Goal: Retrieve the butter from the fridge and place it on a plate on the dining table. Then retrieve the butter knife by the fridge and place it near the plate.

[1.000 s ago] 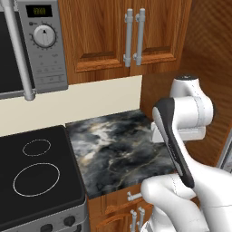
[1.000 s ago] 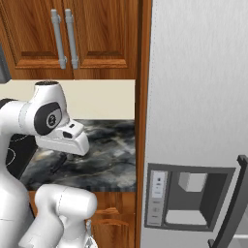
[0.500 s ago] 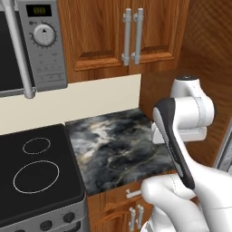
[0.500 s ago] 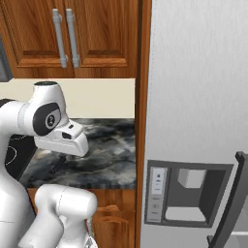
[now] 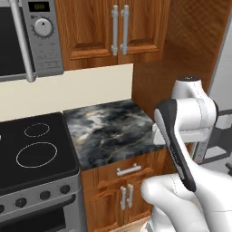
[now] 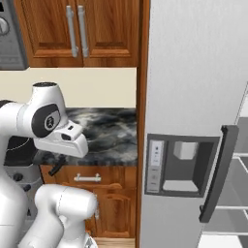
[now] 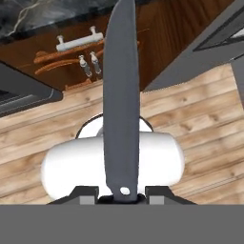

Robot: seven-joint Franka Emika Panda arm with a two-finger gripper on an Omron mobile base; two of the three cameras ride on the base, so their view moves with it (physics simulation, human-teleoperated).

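**Beside the fridge: knife in the claw, table still to reach**

Between the gripper point(image 7: 122, 196) tips a dark grey butter knife point(image 7: 121, 95) stands clamped at its handle end, jaws nearly closed around it, the blade running away from the hand over the wooden floor point(image 7: 200, 128). The second half of the task seems to be in hand: the knife is picked up and needs carrying to the plate. I judge the next move to be a drive toward the dining table, with the grip kept firm so the long blade doesn't swing or slip.

The fridge point(image 6: 193, 97) stands at the right, its dispenser panel point(image 6: 181, 164) facing the base and a dark handle point(image 6: 218, 174) at the edge of a door. Left of it, the marbled counter point(image 5: 111, 129) lies under wooden wall cabinets point(image 5: 118, 27), next to a black stove point(image 5: 31, 149) and a microwave point(image 5: 27, 36).
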